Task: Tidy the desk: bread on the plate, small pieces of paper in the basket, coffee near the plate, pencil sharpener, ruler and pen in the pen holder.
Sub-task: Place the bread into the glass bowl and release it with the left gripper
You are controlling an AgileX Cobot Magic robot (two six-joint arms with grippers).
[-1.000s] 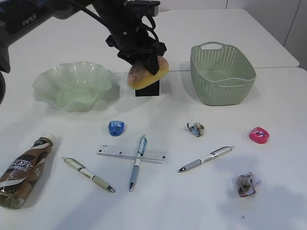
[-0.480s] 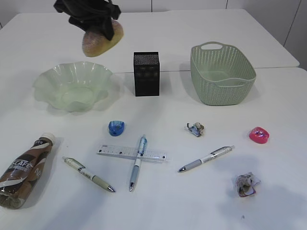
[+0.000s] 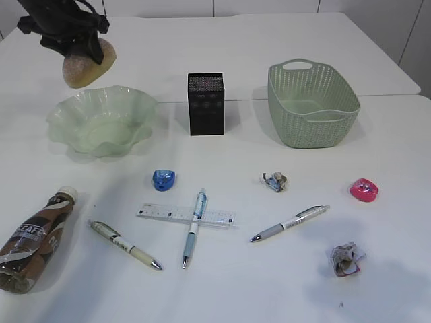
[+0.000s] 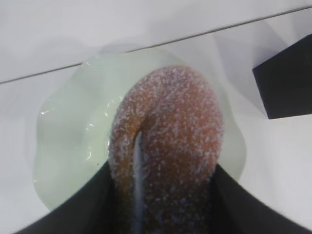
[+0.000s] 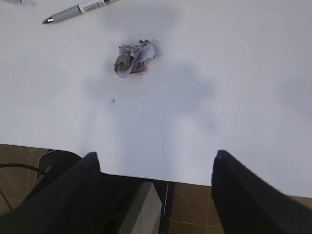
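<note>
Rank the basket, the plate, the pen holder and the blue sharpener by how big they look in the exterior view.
1. Basket and plate: look about alike, so no ranking between them.
2. Pen holder.
3. Blue sharpener, though it lies nearer the camera.

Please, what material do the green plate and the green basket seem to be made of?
The plate looks like translucent glass or clear plastic: pale green, glossy, with a wavy rim that light passes through. The basket looks like matte molded plastic: an even sage color, a woven-style pattern of holes and a handle slot in one piece.
</note>
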